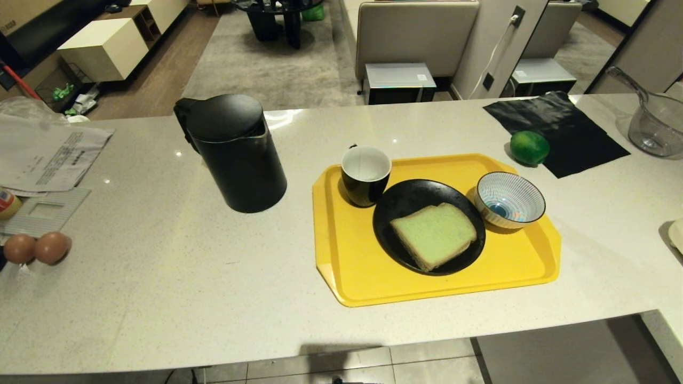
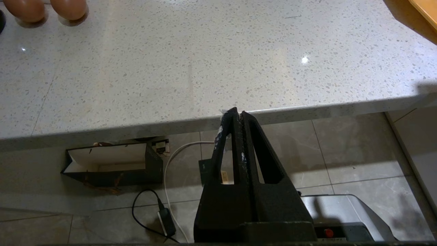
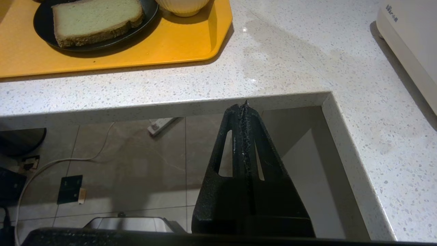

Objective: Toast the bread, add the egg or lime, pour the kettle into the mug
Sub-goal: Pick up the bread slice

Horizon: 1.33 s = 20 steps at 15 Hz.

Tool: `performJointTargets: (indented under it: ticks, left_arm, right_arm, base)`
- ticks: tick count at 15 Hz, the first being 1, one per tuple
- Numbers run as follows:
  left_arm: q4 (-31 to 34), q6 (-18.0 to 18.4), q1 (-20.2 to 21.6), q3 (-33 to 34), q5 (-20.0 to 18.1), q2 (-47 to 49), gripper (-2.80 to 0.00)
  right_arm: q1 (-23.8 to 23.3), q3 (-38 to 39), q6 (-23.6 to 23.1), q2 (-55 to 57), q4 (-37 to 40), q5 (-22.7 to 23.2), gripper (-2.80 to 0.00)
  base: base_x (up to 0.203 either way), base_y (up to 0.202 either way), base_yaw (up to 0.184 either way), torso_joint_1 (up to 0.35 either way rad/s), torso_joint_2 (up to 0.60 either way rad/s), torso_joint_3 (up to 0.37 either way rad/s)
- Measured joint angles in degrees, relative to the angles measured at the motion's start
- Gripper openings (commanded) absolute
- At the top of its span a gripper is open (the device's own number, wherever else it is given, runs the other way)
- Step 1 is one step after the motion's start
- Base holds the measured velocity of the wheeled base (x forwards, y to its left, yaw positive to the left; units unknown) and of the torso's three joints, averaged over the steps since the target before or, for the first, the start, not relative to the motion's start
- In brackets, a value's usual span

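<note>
The bread is seen lying flat on a black plate in the middle of a yellow tray on the speckled counter. The mug is stood on the tray's far left corner, touching the plate's rim, and a striped bowl is set on the tray just right of the plate. The kettle is placed off the tray to its left, lid closed, handle turned away. The lime is found beyond the tray's far right corner, against the edge of a black cloth, with a clear measuring jug further right. Two eggs are seen touching each other at the counter's left edge, near some papers.

The left gripper is held below the counter's near edge, fingers pressed together on nothing. The right gripper is likewise closed up and empty, under the counter edge beside a notch in it, with a white appliance off to its side.
</note>
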Motion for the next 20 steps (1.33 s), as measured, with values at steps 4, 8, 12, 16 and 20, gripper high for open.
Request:
performJointTargets:
  ticks: [4,8,12,16,20]
  left_arm:
    - [-0.02,0.0,0.0,0.0,0.02,0.0,-2.8]
    - [0.03,0.05,0.0,0.0,0.0,0.0,-2.8]
    - [0.03,0.01,0.0,0.0,0.02,0.0,-2.8]
    - [0.03,-0.01,0.0,0.0,0.0,0.0,-2.8]
    - [0.03,0.0,0.0,0.0,0.0,0.0,-2.8]
  right_arm:
    - [0.0,0.0,0.27,0.0,-0.12,-0.09,-2.8]
    - [0.0,0.0,0.28,0.0,0.0,-0.11,-2.8]
    - [0.0,-8.45,2.89,1.65,6.79,0.13,-2.8]
    - [-0.06,-23.81,6.28,12.72,17.6,4.6,-2.8]
    - [-0.09,-35.85,7.01,27.1,19.19,10.45,-2.8]
  base:
    - [0.0,0.0,0.0,0.0,0.0,0.0]
    - [0.0,0.0,0.0,0.0,0.0,0.0]
    - [0.0,0.0,0.0,0.0,0.0,0.0]
    - [0.0,0.0,0.0,0.0,0.0,0.0]
    - [0.0,0.0,0.0,0.0,0.0,0.0]
